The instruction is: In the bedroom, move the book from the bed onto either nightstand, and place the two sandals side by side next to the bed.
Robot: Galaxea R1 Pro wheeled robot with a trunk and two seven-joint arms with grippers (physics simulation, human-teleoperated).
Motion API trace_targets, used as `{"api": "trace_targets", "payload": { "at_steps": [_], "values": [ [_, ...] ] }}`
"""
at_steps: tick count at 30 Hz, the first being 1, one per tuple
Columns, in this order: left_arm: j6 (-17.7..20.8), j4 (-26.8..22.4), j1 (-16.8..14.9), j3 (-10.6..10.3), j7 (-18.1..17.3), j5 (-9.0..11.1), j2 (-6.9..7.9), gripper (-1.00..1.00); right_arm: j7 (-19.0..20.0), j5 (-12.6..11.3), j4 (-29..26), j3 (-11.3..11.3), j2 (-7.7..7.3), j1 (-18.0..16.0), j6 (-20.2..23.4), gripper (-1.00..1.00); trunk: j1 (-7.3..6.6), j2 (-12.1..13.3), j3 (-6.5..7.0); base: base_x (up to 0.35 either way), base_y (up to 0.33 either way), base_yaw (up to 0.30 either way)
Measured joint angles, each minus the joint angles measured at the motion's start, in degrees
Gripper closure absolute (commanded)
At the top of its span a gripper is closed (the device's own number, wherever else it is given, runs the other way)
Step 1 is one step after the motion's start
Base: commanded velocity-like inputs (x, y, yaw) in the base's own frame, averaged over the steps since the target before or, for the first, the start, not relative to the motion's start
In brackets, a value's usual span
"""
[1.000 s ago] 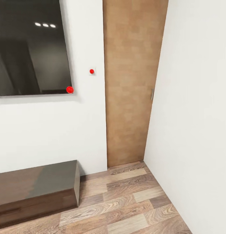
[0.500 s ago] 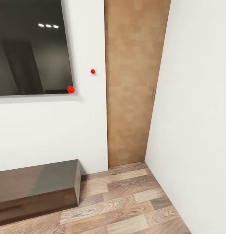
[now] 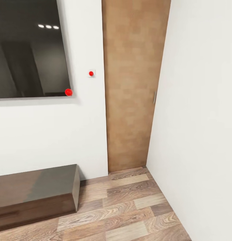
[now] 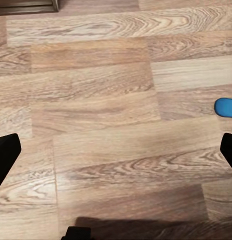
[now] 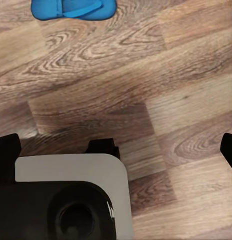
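Head view. White wall (image 3: 45,134) ahead; a second white wall (image 3: 203,117) at the right, the two meeting at a corner. Large dark glossy panel (image 3: 29,50) mounted on the wall ahead, upper left, with three small lights reflected in it. Red ball (image 3: 68,92) at the panel's lower right corner. Small white wall plate with a red dot (image 3: 91,73) between the panel and the door. Tan wooden door (image 3: 132,87) set in the corner, a slim metal handle (image 3: 155,97) at its right edge. Low dark-brown glossy cabinet (image 3: 35,194) against the wall at lower left, standing on the floor. Brown wood-plank floor (image 3: 129,207) along the bottom.

Left wrist view. Left claw (image 4: 116,150): two black fingertips at opposite edges of the picture, set wide apart, nothing between them. Plank floor beneath. Tip of one blue sandal (image 4: 225,107) lies on the floor at the picture's edge, near one fingertip but apart from it.

Right wrist view. Right claw (image 5: 116,150): black fingertips wide apart, nothing held. One blue sandal (image 5: 73,8) with thong straps lies flat on the floor, well apart from the claw. Grey-and-black part of the robot's base (image 5: 70,200) close below.
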Motion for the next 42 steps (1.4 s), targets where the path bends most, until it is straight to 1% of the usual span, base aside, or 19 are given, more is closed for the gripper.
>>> {"api": "trace_targets", "payload": {
  "at_steps": [8,25,32,42],
  "values": [
    [0.0,0.0,0.0,0.0,0.0,0.0,0.03,-1.00,0.0,0.0,0.0,0.0,-0.09,0.0,0.0,-1.00,0.00,0.0,0.00,0.000,-0.007,0.063],
    [0.0,0.0,0.0,0.0,0.0,0.0,-0.01,-1.00,0.0,0.0,0.0,0.0,-0.09,0.0,0.0,-1.00,-0.01,0.0,0.00,0.010,-0.015,0.234],
    [0.0,0.0,0.0,0.0,0.0,0.0,-0.03,-1.00,0.0,0.0,0.0,0.0,-0.04,0.0,0.0,-1.00,-0.01,0.0,0.00,0.111,-0.152,0.043],
    [0.0,0.0,0.0,0.0,0.0,0.0,-0.04,-1.00,-0.1,0.0,0.0,0.0,-0.09,0.0,0.0,-1.00,0.00,0.0,0.00,0.012,-0.017,0.003]
  ]
}}
